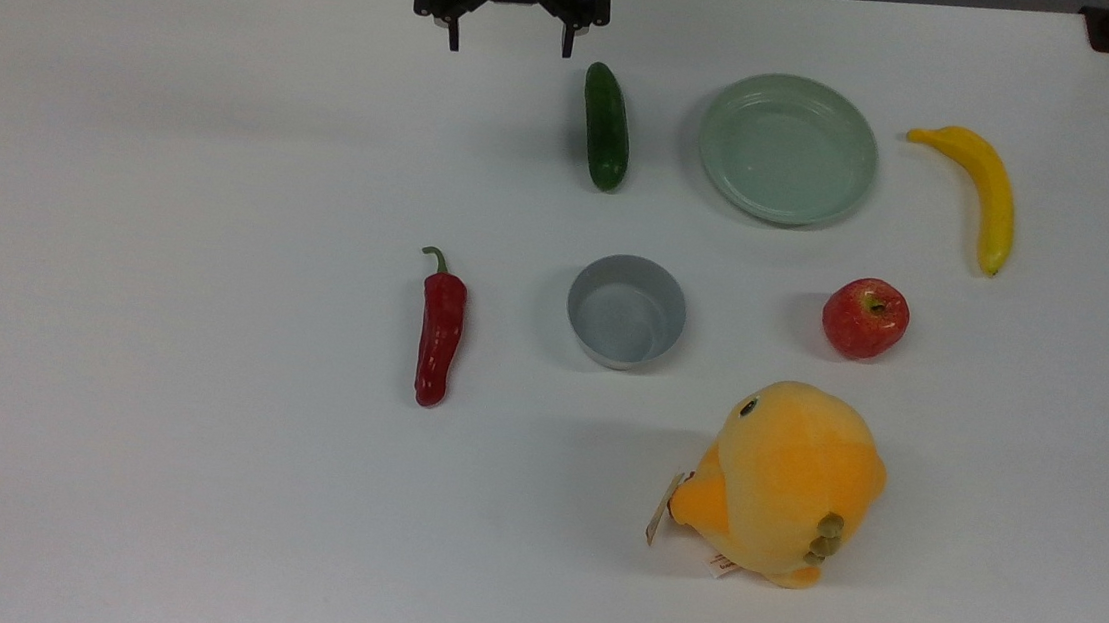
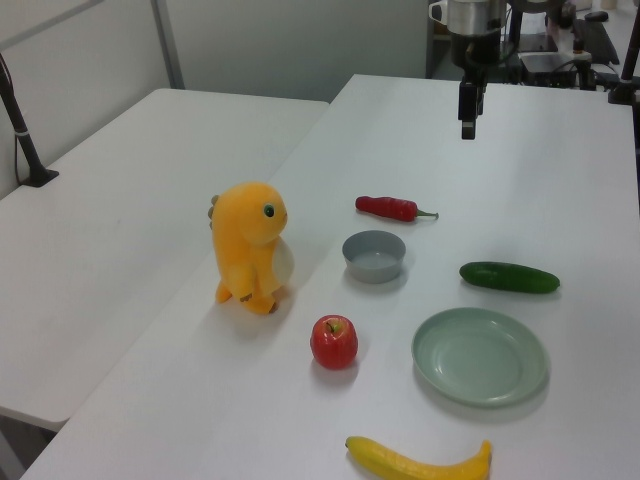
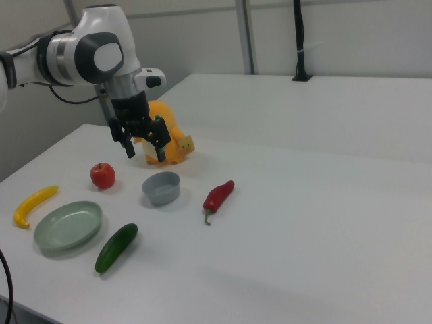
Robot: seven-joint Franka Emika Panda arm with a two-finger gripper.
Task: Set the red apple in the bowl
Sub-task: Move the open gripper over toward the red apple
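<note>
Red apple (image 1: 865, 318) resting on the white worktop (image 1: 167, 268) in the top view, apart from the grey bowl (image 1: 626, 311) at the top view's left of it, with nothing inside the bowl; black pincer (image 1: 509, 45) at the far edge, fingers spread wide, gripping nothing. Left view: apple (image 2: 334, 341) nearer the camera than the bowl (image 2: 374, 256), orange plush toy (image 2: 250, 246) beside. Right view: pincer (image 3: 144, 151) hanging open above the worktop, apple (image 3: 102, 175) at the right view's left of the bowl (image 3: 162, 187).
</note>
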